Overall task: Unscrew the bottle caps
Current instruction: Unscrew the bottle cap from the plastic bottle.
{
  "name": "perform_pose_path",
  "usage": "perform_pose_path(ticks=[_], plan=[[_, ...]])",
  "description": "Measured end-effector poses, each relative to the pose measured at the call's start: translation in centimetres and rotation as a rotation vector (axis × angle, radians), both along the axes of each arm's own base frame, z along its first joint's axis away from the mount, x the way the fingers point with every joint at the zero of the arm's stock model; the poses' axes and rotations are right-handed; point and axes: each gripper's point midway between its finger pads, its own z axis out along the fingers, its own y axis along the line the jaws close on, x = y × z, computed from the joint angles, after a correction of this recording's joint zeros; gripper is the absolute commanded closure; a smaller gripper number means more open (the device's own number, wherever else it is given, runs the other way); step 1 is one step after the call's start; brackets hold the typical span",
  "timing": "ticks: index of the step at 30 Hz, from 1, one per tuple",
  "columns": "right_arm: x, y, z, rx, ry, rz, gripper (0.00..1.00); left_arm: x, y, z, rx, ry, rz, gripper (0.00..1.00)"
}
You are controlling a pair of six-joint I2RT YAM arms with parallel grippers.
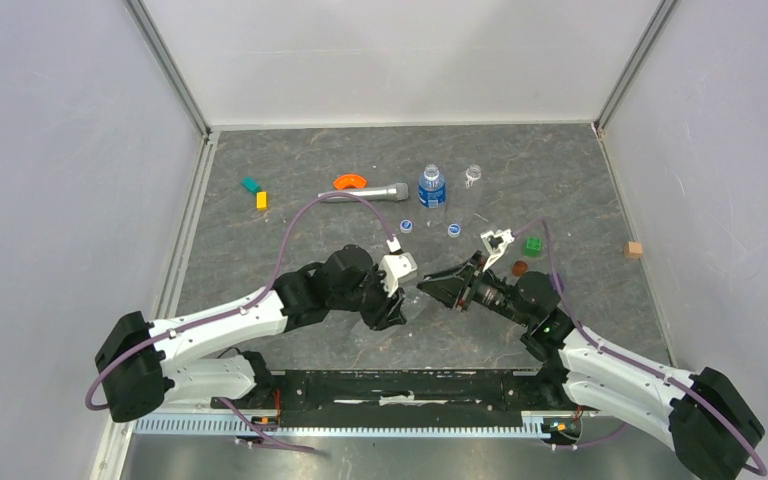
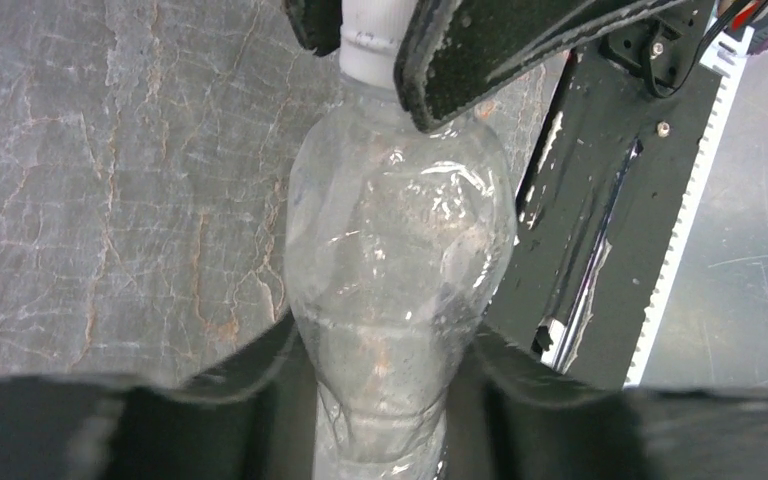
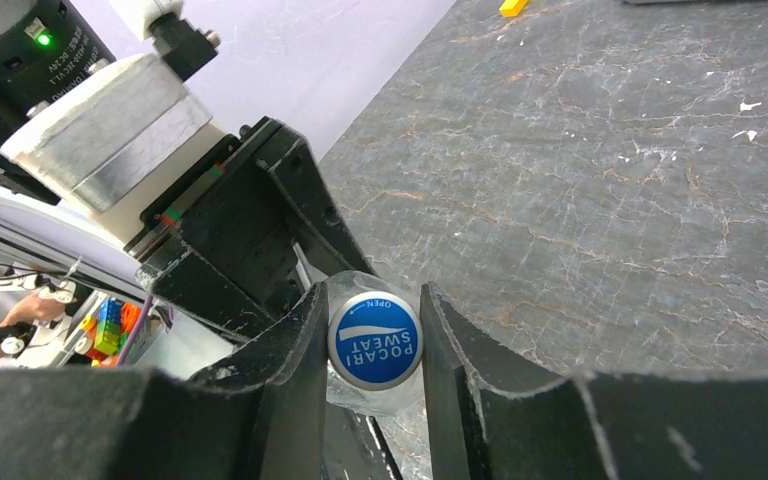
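Above table, bottle clamped, cap pinched

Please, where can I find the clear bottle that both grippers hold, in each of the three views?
Top external: centre, the bottle mostly hidden between left gripper and right gripper.
Left wrist: fills the middle, neck pointing up.
Right wrist: bottom centre, end-on behind its blue cap.
Shared landmark: the grey marbled table.
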Motion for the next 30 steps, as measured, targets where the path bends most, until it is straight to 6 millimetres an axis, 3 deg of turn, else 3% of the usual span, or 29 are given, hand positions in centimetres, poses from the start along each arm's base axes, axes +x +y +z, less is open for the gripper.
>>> perform_pose_path(ticks=[6,9,18,25,30], plan=[[0.0,-0.1,-0.3,-0.015,-0.007,0.000,0.35,0.0,0.1,-0.1,0.006,0.003,0.003,0.83],[0.2,-0.5,-1.1,-0.054,0.002,-0.010,0.29,0.1,0.4,-0.4,0.024,-0.008,0.008,0.83],[2.0,-3.1,-1.6,-0.110,0.016,-0.032,0.34,0.9,2.8,-1.7,0.211,-0.078,0.005,0.84],[-0.5,-1.9,-3.4,-0.110,0.117,0.172,0.39,0.7,3.6,-2.1,0.311,-0.146,-0.045,0.83],[-1.7,-1.3,-3.5,-0.095,0.143,0.253,0.40,0.4,3.3,-1.9,0.329,-0.164,-0.071,0.82]])
